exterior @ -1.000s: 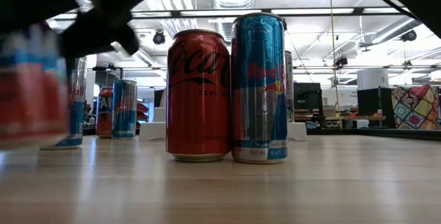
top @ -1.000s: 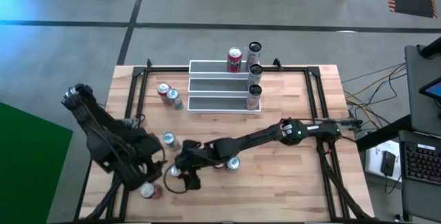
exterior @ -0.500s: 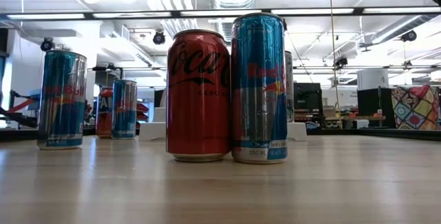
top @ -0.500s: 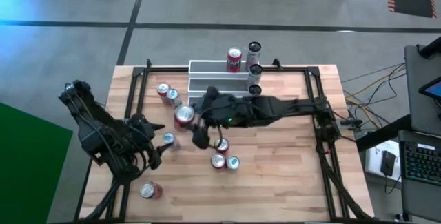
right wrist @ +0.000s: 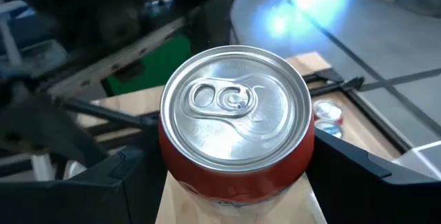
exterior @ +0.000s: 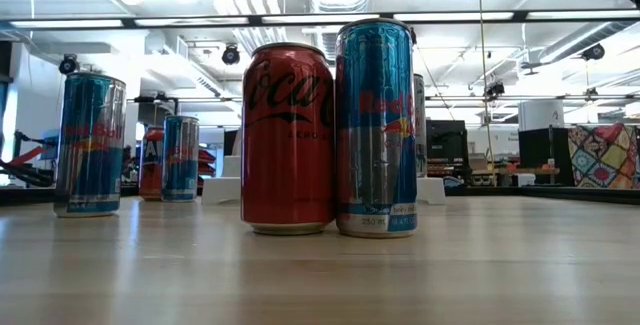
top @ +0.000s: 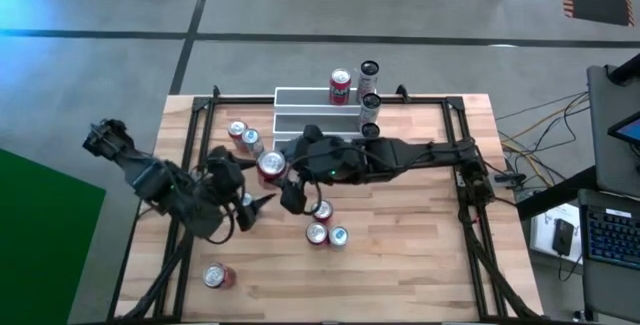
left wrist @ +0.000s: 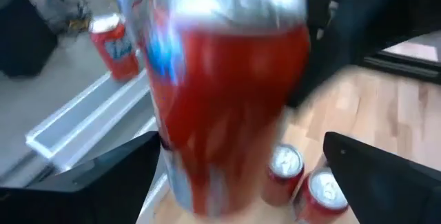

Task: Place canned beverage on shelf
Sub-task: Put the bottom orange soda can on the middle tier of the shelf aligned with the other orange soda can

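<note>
right gripper (right wrist: 234,182): hugging a red can (right wrist: 236,131) between its two dark fingers (right wrist: 365,182) | can: upright, silver lid and pull tab facing the camera | counter (right wrist: 138,103): wood, showing behind the can | extra: two more can tops (right wrist: 326,119) just beside it | background: dark blurry arm (right wrist: 131,17)

Red can (right wrist: 236,131) with silver top – white-edged, grey-stepped shelf (top: 310,110).

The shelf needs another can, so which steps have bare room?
The shelf's treads lie bare left of the can column at its right end; only a red can shares the top step. The table before it is crowded: right gripper, red cola can, loose cans.
</note>
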### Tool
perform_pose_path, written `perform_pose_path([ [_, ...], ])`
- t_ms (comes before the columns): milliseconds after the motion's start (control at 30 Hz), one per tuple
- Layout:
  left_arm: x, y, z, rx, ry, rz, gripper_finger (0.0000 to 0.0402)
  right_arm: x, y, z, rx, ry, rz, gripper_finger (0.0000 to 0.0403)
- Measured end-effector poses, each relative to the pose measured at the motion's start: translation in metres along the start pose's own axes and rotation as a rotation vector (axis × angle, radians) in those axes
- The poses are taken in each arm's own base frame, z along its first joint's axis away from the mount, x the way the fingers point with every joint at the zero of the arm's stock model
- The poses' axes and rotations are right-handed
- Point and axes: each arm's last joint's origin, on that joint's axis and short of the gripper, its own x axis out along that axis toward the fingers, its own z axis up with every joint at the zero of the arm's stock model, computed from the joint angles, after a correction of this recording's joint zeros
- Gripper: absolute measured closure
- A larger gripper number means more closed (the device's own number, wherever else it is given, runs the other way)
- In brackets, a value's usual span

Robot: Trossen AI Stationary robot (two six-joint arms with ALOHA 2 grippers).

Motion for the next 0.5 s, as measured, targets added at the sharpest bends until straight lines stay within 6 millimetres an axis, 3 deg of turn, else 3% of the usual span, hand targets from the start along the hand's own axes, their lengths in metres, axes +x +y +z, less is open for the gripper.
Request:
perform_pose_path([
  [300, -0.001, 0.008, 0.015, -0.029, -0.044, -0.048, 0.0052, -0.008, 0.0, 0.005, -0.003, -0.01, 0.031, 0.0125],
  [500, 0.002, 0.002, 0.02, -0.025, -0.065, -0.099, 0.0074, -0.017, 0.002, 0.01, -0.007, -0.018, 0.105, 0.0124],
])
